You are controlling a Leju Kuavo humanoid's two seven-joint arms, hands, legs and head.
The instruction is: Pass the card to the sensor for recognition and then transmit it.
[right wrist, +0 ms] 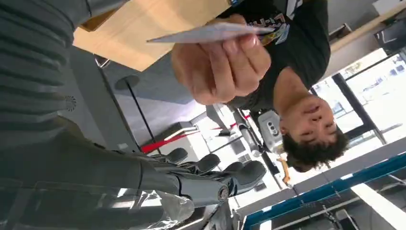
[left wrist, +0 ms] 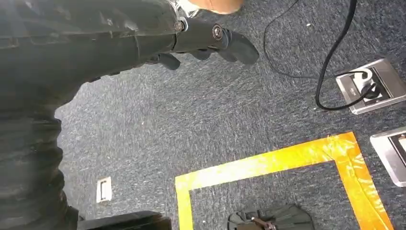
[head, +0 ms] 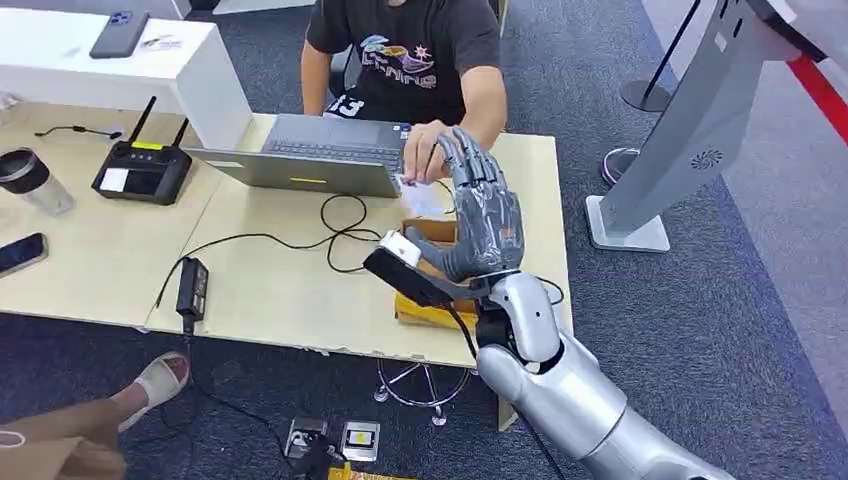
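A person in a dark T-shirt (head: 415, 55) sits behind the wooden table (head: 270, 290). The person's hand (head: 425, 150) pinches a thin pale card (head: 422, 198) beside the laptop; the same card (right wrist: 210, 32) appears edge-on in the right wrist view, held in the person's fingers (right wrist: 225, 67). My right hand (head: 482, 215) is raised over the table's right end, just right of the card, fingers straight and spread, holding nothing. Its fingers (right wrist: 210, 167) lie apart from the card. My left hand (left wrist: 210, 40) hangs above the carpet and holds nothing.
A grey laptop (head: 310, 155), black cables (head: 335, 230) and a power brick (head: 192, 285) lie on the table, with a brown box (head: 435, 300) under my right wrist. A black antenna device (head: 140, 170), cup (head: 30, 180) and phone (head: 20, 252) sit left. A grey kiosk stand (head: 690, 130) is at right.
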